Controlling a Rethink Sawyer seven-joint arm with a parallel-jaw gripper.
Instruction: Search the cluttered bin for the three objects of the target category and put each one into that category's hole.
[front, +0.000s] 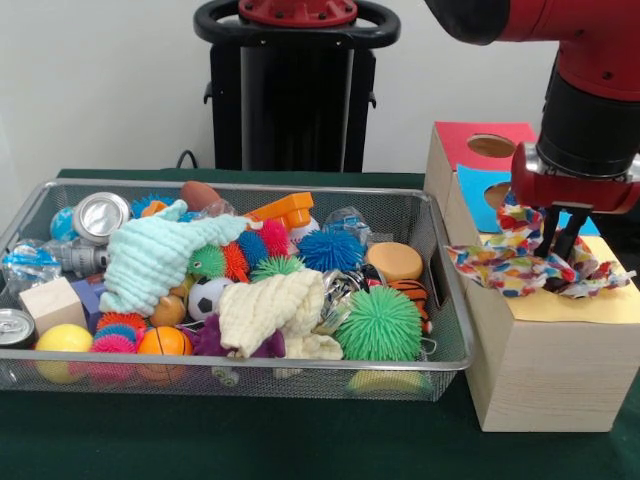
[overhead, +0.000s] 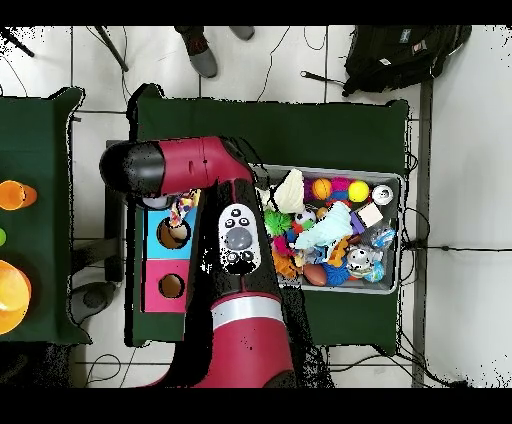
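Wire bin (front: 440, 300) at lower left of the front view, crowded with spiky balls, small sports balls, cans and two pale cloths, one cream (front: 275, 310), one mint (front: 155, 255). Wooden box (front: 545, 370) at lower right, topped by yellow, blue and red panels. Gripper (front: 562, 235) at right, fingers closed on a multicoloured patterned cloth (front: 515, 265) spread over the yellow panel (front: 600, 305). Blue panel's hole (overhead: 172, 234) and red panel's hole (overhead: 171, 286) visible at centre left of the overhead view, beside the arm (overhead: 235, 250).
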